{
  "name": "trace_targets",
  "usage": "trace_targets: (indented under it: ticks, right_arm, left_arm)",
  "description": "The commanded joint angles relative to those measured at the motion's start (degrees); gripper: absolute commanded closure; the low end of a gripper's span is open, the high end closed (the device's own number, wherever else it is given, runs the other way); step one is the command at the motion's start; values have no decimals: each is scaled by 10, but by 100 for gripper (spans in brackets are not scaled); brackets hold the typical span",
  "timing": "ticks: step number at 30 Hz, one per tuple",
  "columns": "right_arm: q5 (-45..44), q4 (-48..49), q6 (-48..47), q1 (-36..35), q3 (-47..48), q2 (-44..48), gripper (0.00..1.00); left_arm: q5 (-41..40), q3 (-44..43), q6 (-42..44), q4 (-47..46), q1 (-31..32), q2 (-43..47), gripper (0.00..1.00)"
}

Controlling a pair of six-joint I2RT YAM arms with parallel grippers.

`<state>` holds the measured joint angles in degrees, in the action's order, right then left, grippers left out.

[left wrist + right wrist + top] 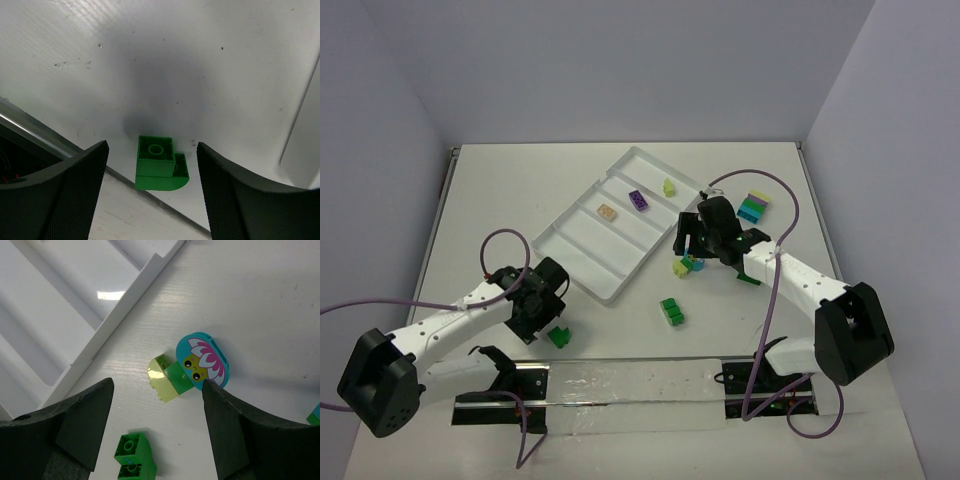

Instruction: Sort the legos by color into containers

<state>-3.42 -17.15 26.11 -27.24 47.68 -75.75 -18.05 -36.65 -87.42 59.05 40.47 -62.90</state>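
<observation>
Hovering at the lower left of the top view, the left hand (pixel 542 305) is spread with nothing in it. A green brick (pixel 157 162) lies on the bench (pixel 500 190) under its gap, close to the near edge and the rail (pixel 30 130), with open bench above.

The right hand (pixel 692 243), right of centre, is also spread and bare. It is just off the lower-right side of the tray (pixel 570 270). Below it lies a clump (pixel 192 367) of yellow-green, green and teal, with the tray wall near at upper left. A second green brick (pixel 134 457) sits lower, and a stack (pixel 753 208) lies to the right. In the tray, a peach brick (pixel 607 212), a purple brick (pixel 639 200) and a yellow-green brick (pixel 668 186) each lie in their own compartment.
</observation>
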Motion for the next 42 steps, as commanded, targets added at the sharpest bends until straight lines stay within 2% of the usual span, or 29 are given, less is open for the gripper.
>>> trace_targets:
  ticks: [1, 7, 19, 28, 30, 35, 40, 42]
  right_arm:
    - [-1, 17, 1, -6, 18, 0, 21]
    - [2, 16, 2, -10, 20, 1, 21]
    - [-3, 19, 6, -20, 11, 10, 21]
    - [4, 23, 5, -25, 10, 14, 21]
    - [8, 21, 4, -26, 14, 11, 21]
    - [10, 26, 2, -30, 19, 9, 21]
    - [13, 26, 1, -33, 22, 9, 21]
    - [13, 31, 0, -34, 20, 11, 22]
  left_arm:
    - [33, 8, -15, -30, 4, 14, 23]
    - [50, 21, 14, -60, 4, 5, 26]
    - [55, 63, 3, -62, 8, 20, 36]
    - [56, 73, 3, -67, 11, 32, 54]
    - [54, 71, 4, -62, 11, 36, 55]
    - [57, 76, 0, -56, 12, 54, 53]
    - [62, 73, -3, -40, 12, 73, 29]
    - [59, 72, -4, -36, 12, 84, 25]
